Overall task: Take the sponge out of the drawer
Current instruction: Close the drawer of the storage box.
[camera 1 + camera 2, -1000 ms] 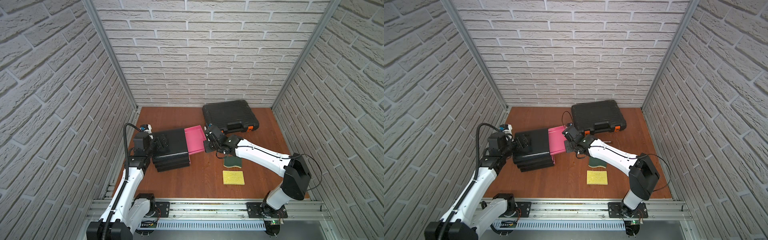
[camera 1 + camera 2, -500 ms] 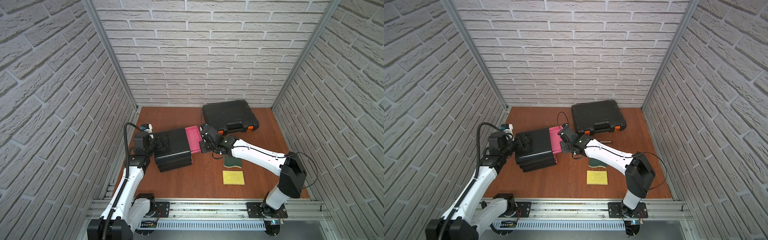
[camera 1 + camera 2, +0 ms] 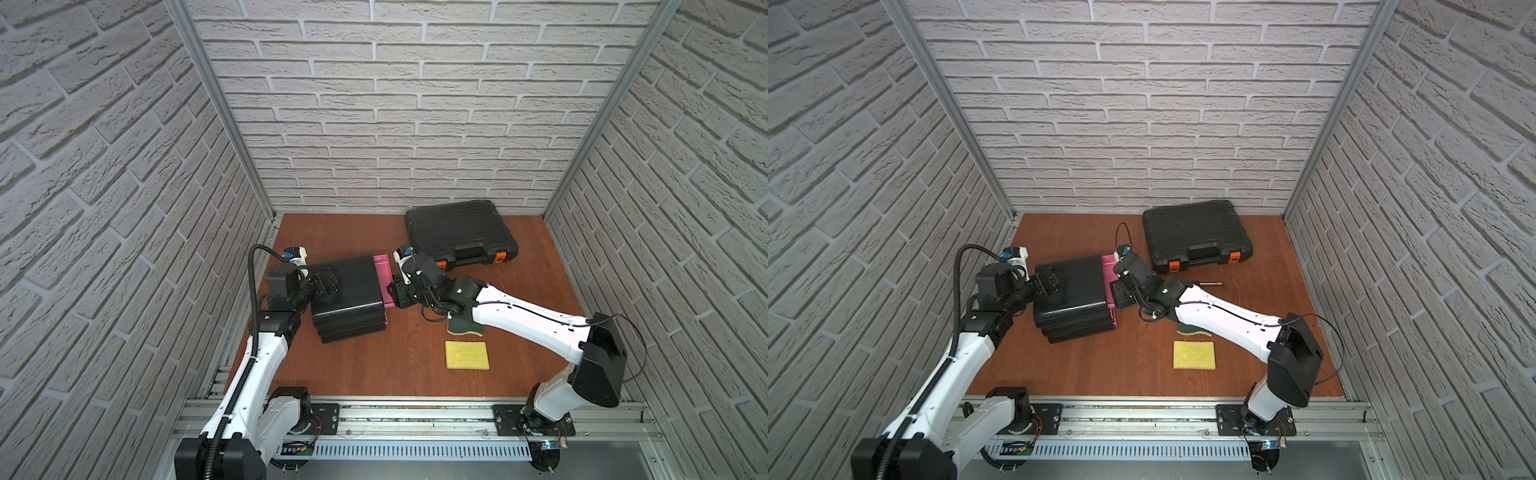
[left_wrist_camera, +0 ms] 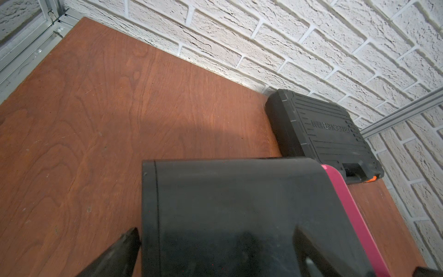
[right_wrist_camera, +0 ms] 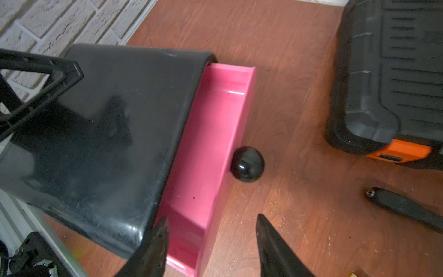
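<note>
A yellow sponge (image 3: 466, 354) lies flat on the counter (image 3: 357, 374), well clear of the drawer, in both top views. A dark green sponge (image 3: 464, 328) lies just behind it, half hidden under the right arm. I cannot tell which one the task means, but both are outside the drawer, so the removal looks done.

Either sponge should be light, soft and springy, with a rough surface that will not slip and nothing to break. It would squash under a pinch, so the best hold is across the short width, on the two long edges, closing until the foam gives a little.

The pink drawer (image 5: 215, 134) stands only a narrow strip out of the black cabinet (image 5: 107, 134). The strip that shows is empty.

The right claw (image 5: 211, 239) sits at the drawer front with its jaws apart and nothing between them. One finger is over the open strip and the other over the counter. The black knob (image 5: 247, 164) is just ahead of them and untouched.

The left claw (image 3: 325, 283) is at the cabinet's rear end, spread wide. In the left wrist view one finger lies beside the cabinet's side wall. I cannot tell whether it presses on the cabinet.

A closed black tool case (image 3: 459, 232) rests by the back wall.
</note>
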`<action>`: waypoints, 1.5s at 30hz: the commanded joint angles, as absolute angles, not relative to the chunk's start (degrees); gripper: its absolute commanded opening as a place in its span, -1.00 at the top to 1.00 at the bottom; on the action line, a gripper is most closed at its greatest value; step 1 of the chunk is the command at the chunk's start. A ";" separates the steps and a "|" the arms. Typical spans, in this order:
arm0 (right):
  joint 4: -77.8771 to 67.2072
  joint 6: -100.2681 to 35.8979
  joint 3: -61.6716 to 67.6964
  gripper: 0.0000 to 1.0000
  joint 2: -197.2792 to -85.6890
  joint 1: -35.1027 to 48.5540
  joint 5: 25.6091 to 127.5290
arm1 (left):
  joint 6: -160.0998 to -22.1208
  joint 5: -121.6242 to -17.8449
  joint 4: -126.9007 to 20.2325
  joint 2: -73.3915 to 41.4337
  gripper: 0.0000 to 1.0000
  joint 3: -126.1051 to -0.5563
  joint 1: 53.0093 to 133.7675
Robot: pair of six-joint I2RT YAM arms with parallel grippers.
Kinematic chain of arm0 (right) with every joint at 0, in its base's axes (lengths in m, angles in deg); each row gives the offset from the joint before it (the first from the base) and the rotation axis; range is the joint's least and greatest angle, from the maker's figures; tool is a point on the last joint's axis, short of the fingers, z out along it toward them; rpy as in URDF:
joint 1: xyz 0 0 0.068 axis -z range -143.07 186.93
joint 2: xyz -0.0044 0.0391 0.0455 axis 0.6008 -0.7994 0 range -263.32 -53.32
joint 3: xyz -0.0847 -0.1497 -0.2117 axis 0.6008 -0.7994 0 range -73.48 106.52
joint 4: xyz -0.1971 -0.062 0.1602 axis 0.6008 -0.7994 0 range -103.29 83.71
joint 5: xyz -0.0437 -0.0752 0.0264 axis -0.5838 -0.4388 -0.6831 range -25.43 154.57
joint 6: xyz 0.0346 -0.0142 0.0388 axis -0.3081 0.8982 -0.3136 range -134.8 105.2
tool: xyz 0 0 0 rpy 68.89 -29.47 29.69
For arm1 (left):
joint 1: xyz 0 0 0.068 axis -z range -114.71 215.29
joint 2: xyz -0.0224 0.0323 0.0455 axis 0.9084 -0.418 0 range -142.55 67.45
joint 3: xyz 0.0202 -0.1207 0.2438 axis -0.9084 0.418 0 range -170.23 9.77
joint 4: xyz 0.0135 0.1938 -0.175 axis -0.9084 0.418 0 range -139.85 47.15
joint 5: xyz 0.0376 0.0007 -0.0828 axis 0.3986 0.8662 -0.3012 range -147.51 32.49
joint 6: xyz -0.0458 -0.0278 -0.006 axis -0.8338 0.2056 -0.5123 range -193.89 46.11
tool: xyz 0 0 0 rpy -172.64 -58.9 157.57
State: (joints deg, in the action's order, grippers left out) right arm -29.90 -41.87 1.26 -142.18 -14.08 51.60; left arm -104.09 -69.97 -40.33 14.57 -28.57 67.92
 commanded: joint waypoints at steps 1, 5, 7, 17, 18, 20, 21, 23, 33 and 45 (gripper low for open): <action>-30.05 -40.87 -1.61 -0.51 -135.77 -14.03 44.22 | -105.27 -71.04 -42.99 17.82 -0.97 -27.85 68.31; -30.67 -40.60 -5.18 -0.77 -132.41 -13.89 38.83 | -107.77 -68.19 -40.38 21.51 -0.96 -28.12 68.91; -30.68 -40.35 -5.95 -0.79 -132.32 -13.86 38.43 | -108.42 -66.00 -37.48 22.00 -0.97 -28.59 69.23; -27.56 -37.66 -6.21 -0.80 -138.57 -13.78 44.74 | -109.67 -64.01 -36.32 23.18 -0.97 -26.17 72.25; -27.63 -37.59 -6.03 -0.80 -139.19 -13.72 44.99 | -109.67 -64.22 -36.37 22.77 -0.97 -26.24 72.29; -27.90 -37.68 -5.81 -0.80 -140.07 -13.70 45.06 | -109.27 -64.96 -37.12 21.69 -0.97 -26.11 72.33; -27.91 -37.48 -5.80 -0.80 -140.51 -13.69 45.14 | -109.16 -65.38 -37.45 20.95 -0.97 -26.14 72.19; -27.22 -37.32 -6.01 -0.80 -141.00 -13.55 46.14 | -108.88 -66.34 -38.08 19.58 -0.96 -26.43 72.17; -17.81 -36.72 -4.75 -0.81 -147.76 -13.69 59.23 | -108.79 -74.24 -44.45 12.64 -0.97 -29.19 70.33; -13.07 -37.49 0.68 -0.81 -154.02 -14.05 62.77 | -108.61 -79.25 -50.04 3.60 -0.97 -33.46 67.23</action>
State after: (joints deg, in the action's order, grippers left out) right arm -20.55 -37.15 -3.74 -152.19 -13.16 58.99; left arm -108.83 -73.95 -45.84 4.86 -31.13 67.18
